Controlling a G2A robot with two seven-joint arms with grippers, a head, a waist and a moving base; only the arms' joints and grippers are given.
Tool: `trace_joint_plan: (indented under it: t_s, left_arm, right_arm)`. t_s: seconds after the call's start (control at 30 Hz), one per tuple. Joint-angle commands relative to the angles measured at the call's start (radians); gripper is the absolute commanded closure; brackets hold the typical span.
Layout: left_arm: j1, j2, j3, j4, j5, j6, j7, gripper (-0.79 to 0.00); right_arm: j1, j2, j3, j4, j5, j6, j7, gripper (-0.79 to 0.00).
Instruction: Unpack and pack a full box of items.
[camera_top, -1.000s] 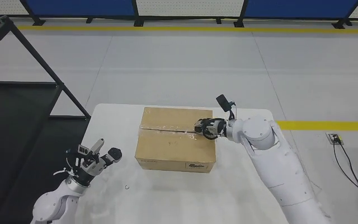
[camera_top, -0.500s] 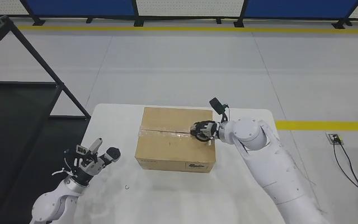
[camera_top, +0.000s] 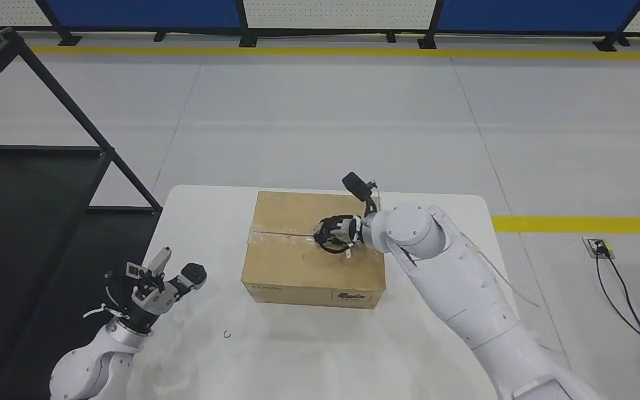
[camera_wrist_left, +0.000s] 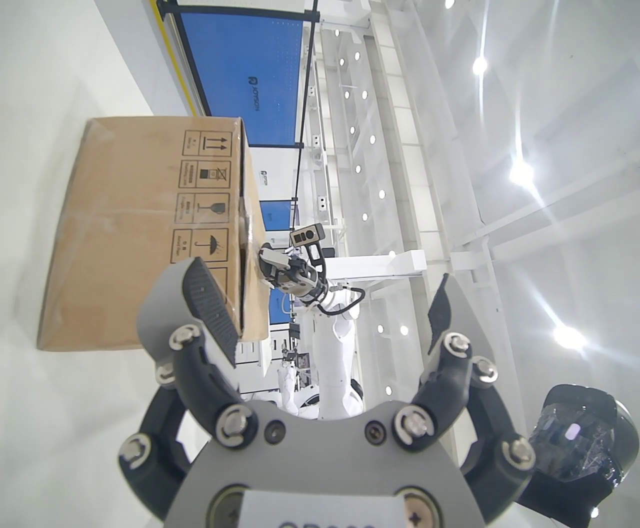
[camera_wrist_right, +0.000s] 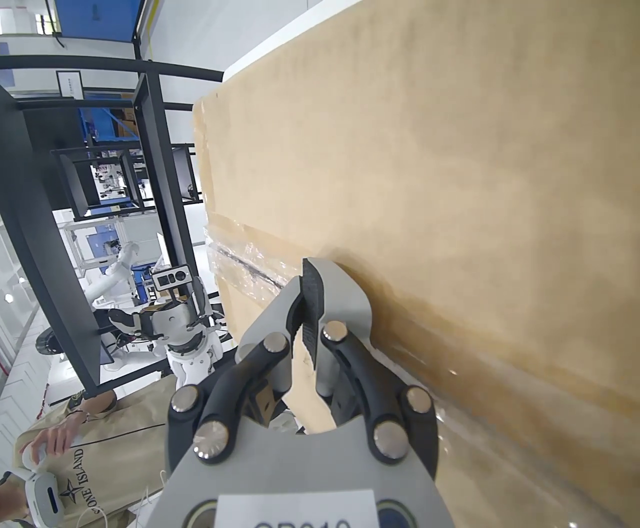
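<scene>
A closed cardboard box (camera_top: 315, 262) stands in the middle of the white table (camera_top: 300, 350), its top seam covered with clear tape (camera_wrist_right: 240, 260). My right gripper (camera_top: 328, 232) lies on the box top at the seam, near the middle, with its fingers (camera_wrist_right: 320, 295) pressed together and shut; the tape just ahead of them is crumpled. The left wrist view shows the box side (camera_wrist_left: 145, 225) with the right gripper (camera_wrist_left: 272, 267) on top. My left gripper (camera_top: 178, 268) hovers open over the table's left front, apart from the box, with nothing between its fingers (camera_wrist_left: 210, 300).
A small ring-shaped scrap (camera_top: 228, 334) lies on the table in front of the box. A black metal rack (camera_top: 60, 110) stands off the table's left side. Bare table surface runs along the front and to the right of the box.
My right gripper has slid leftward along the box's top seam, staying shut. The left gripper has drifted slightly back toward the table's left front corner.
</scene>
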Motion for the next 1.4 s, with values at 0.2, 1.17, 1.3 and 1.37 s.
trace_joint_plan:
  t_s: [0.2,1.17,1.3,1.37]
  left_arm:
    - [0.008,0.004,-0.017,0.015,-0.019,-0.004,0.000,-0.785]
    - [-0.067,0.007,0.081,0.001,0.049,0.044,-0.011,-0.785]
    - [-0.069,0.008,0.087,0.003,0.050,0.043,-0.010,-0.785]
    - [-0.069,0.008,0.088,0.004,0.050,0.043,-0.008,-0.785]
  right_arm:
    - [0.064,-0.045,-0.058,0.110,0.042,-0.038,-0.022,0.000]
    - [-0.090,0.065,0.190,-0.075,-0.050,-0.010,0.049,0.000]
    - [-0.132,0.086,0.245,-0.107,-0.065,0.008,0.044,0.000]
    - [-0.148,0.094,0.269,-0.116,-0.071,0.017,0.031,0.000]
